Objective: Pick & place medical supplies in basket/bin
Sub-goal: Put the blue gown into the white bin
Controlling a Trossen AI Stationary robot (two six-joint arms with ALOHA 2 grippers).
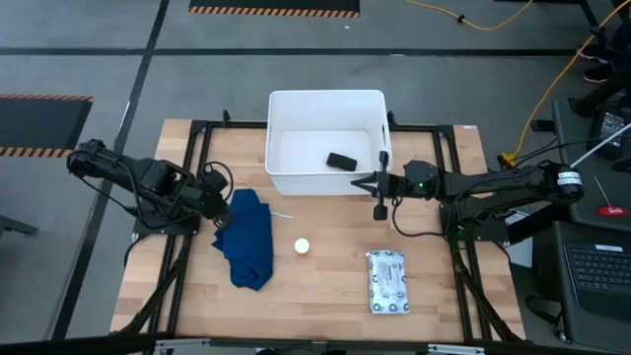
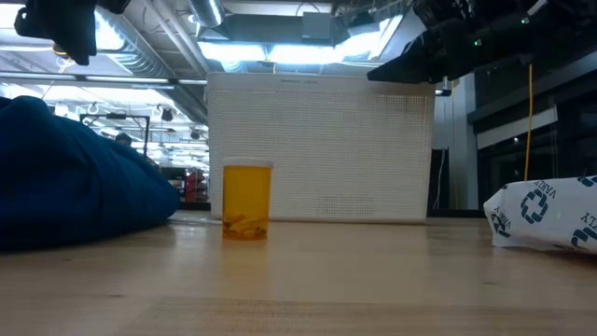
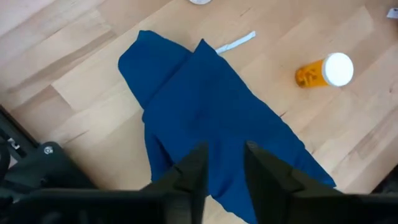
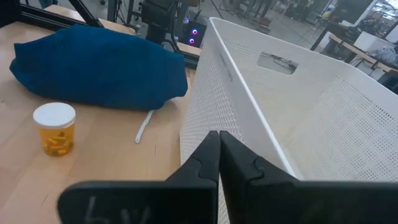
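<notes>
The white tub (image 1: 325,108) stands at the table's far middle, and the small black block (image 1: 342,161) lies on its floor. The dark blue cloth (image 1: 248,237) lies crumpled on the table left of centre. The white-capped orange bottle (image 1: 302,247) stands upright beside it. The printed packet (image 1: 386,281) lies flat near the right. My left gripper (image 3: 224,163) hangs open above the cloth's (image 3: 211,118) left edge, raised clear of it. My right gripper (image 4: 219,152) is shut and hovers over the tub's near wall (image 4: 249,112), by its right corner.
A thin white stick (image 1: 281,214) lies on the wood between the cloth and the tub. Black frame rails run along the table's left and right sides. Bare wood shows along the near edge, between the bottle (image 2: 247,201) and the packet (image 2: 546,217).
</notes>
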